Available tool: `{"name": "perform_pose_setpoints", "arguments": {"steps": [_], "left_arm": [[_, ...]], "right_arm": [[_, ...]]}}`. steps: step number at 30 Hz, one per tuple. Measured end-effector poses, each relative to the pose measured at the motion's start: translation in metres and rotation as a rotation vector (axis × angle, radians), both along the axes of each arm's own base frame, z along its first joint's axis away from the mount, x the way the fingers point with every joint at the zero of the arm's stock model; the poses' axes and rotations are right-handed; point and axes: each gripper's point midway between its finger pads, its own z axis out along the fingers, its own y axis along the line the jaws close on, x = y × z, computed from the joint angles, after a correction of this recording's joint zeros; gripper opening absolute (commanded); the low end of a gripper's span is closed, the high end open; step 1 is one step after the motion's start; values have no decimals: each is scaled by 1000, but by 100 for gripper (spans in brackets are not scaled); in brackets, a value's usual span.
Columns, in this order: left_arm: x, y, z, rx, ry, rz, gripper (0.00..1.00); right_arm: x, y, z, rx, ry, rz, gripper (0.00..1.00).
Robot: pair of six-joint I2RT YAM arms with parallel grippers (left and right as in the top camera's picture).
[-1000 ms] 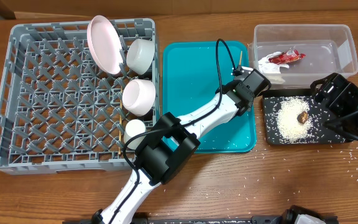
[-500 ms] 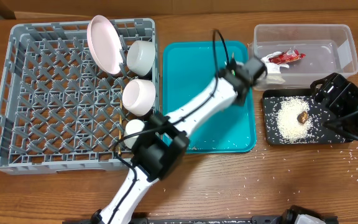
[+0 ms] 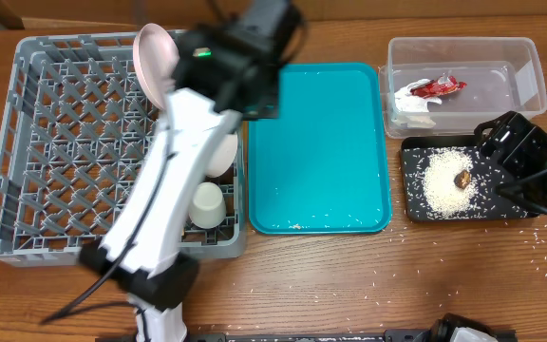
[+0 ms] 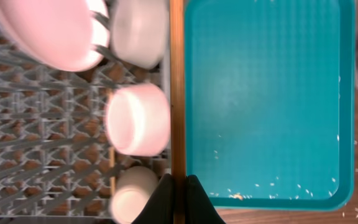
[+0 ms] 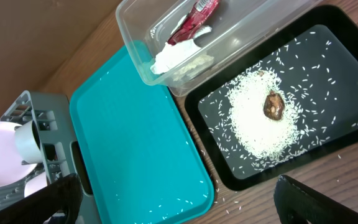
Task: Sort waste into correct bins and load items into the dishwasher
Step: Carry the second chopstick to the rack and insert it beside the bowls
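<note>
Left claw [image 4: 179, 190]: narrow, fingers nearly together, above the strip of surface [image 4: 178, 93] between dish rack [image 4: 42, 155] and teal tray [image 4: 260, 93].
Right claw [image 5: 176, 193]: wide, by the black tray [image 5: 229, 180].
Rack's right side: plate [image 4: 48, 31], two bowls [image 4: 138, 118], cup [image 4: 129, 196].
Black tray: rice [image 5: 253, 124], brown lump [image 5: 273, 104].
Clear tub [image 5: 132, 18]: wrapper [image 5: 194, 15], paper scrap [image 5: 176, 56].

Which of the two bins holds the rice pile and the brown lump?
The shallow black rectangular tray; the clear plastic tub holds the red-and-white wrapper instead.
</note>
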Motion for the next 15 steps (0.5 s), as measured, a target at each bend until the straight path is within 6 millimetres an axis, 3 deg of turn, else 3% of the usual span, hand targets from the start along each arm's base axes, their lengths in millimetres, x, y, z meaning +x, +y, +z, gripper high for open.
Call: {"name": "perform_pose_setpoints", "arguments": {"steps": [2,6,10,15], "left_arm": [[-8,15,10,-6,-19,24,4],[-40,48,12,25,-4,64,4],[-75,90,-1,89,13,137,5],[-82,118,-31,106,-42,204,4]], "right_arm": [[0,0,0,-1,1,0,100],[0,0,0,0,0,0,100],[0,0,0,0,1,0,100],[0,0,0,0,1,0,100]]}}
